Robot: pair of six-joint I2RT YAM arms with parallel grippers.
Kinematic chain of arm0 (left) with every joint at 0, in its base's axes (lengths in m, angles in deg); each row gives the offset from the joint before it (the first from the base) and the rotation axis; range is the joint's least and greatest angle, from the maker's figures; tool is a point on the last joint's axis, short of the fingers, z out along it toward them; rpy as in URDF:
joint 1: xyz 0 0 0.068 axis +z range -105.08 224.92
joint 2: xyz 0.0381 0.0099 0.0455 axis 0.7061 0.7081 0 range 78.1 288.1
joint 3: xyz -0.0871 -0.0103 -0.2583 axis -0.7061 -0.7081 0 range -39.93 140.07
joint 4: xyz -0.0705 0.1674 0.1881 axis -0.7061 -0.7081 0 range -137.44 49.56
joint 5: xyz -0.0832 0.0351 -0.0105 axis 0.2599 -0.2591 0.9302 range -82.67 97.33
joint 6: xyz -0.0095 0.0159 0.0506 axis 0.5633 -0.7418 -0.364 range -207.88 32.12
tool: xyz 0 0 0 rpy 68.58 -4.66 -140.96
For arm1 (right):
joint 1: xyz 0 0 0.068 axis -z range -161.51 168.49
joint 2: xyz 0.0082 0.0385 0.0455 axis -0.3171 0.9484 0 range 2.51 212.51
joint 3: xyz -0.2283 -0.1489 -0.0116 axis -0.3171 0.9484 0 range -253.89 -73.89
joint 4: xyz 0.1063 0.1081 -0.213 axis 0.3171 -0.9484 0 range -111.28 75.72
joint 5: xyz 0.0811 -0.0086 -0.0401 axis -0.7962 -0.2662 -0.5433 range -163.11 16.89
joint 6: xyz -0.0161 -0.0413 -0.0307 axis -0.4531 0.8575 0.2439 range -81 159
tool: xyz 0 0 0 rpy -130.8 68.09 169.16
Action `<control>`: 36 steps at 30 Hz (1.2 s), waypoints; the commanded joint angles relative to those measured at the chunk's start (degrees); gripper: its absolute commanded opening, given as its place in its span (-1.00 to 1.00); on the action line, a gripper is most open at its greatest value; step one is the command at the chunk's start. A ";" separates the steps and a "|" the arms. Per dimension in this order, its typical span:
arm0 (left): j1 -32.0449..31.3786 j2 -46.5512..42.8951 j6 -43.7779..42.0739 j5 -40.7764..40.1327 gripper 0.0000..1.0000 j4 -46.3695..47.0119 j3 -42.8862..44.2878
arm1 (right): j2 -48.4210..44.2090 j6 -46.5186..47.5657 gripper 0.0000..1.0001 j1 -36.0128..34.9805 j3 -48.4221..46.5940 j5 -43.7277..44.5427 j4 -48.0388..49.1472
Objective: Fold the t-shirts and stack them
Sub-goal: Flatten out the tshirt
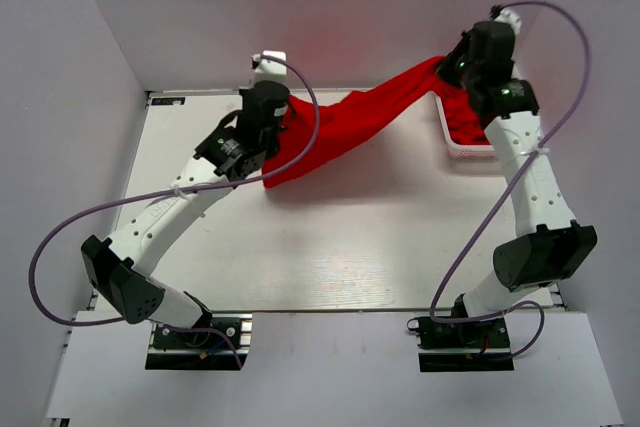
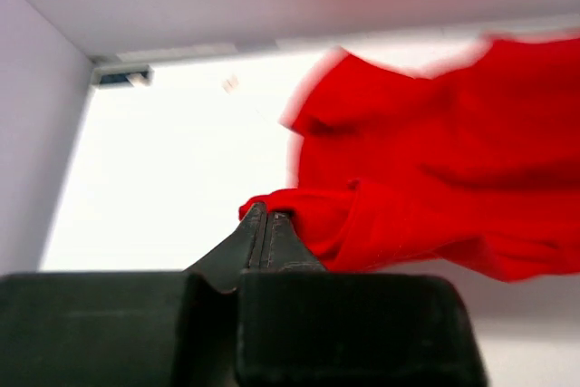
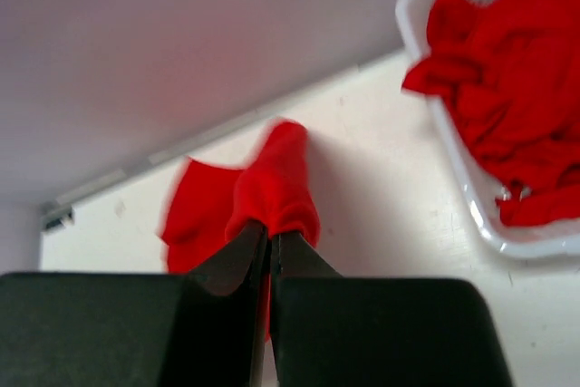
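A bright red t-shirt hangs stretched in the air between my two grippers, above the far half of the white table. My left gripper is shut on its left end; in the left wrist view the gripper pinches a fold of the shirt. My right gripper is shut on its right end near the basket; in the right wrist view the gripper pinches a bunched edge of the shirt. More red t-shirts lie crumpled in the basket.
A white lattice basket stands at the far right of the table, partly under my right arm; its rim shows in the right wrist view. Grey walls close in the table on three sides.
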 commanded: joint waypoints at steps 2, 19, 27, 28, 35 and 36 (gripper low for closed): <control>2.82 -5.55 -11.57 -4.44 -1.00 8.89 6.27 | 0.16 -1.54 -1.00 2.56 -11.50 3.98 -5.41; 3.89 -3.08 -36.73 1.36 -1.00 19.27 35.63 | -17.49 2.68 -1.00 4.94 -14.86 -0.49 7.41; 3.36 -4.14 -41.83 1.89 -1.00 23.40 37.30 | -20.93 2.24 -1.00 4.94 -10.90 -2.87 6.89; 3.36 -4.14 -42.88 1.89 -1.00 23.41 37.30 | -20.67 2.41 -1.00 5.03 -10.90 -3.22 6.89; 3.36 4.37 -47.28 -0.65 -1.00 27.96 43.11 | -16.64 2.42 -1.00 5.03 -11.26 -6.64 6.45; 3.97 4.99 -47.81 -1.18 -1.00 28.67 41.97 | -16.19 2.24 -1.00 5.03 -10.99 -7.17 6.27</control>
